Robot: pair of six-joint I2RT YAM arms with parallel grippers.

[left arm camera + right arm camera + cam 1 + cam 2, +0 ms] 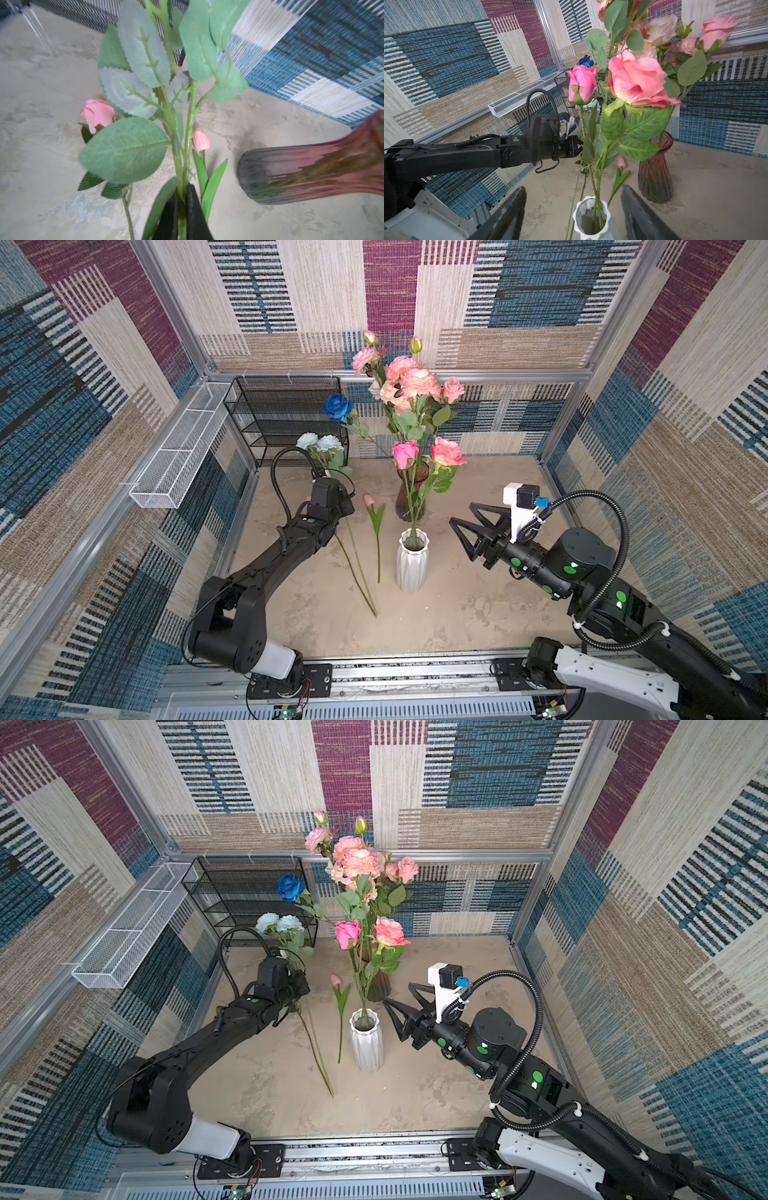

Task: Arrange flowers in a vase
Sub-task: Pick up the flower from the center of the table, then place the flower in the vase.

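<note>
My left gripper (345,506) is shut on the green stems (182,199) of the pale blue flowers (320,442). It holds them tilted up, with the stem ends still low by the table (373,612). The white vase (412,560) holds two pink roses (406,452), also seen in the right wrist view (636,81). My right gripper (462,514) stands open just right of that vase (591,216), with nothing between its fingers. A short pink tulip (370,501) lies on the table left of the vase. The left wrist view shows a pink rose (97,114) lying under my left arm.
A dark red glass vase (411,499) behind the white one holds peach and pink flowers (409,377) and a deep blue rose (337,406). A black mesh shelf (286,414) stands at the back left. A white mesh basket (178,456) hangs on the left wall.
</note>
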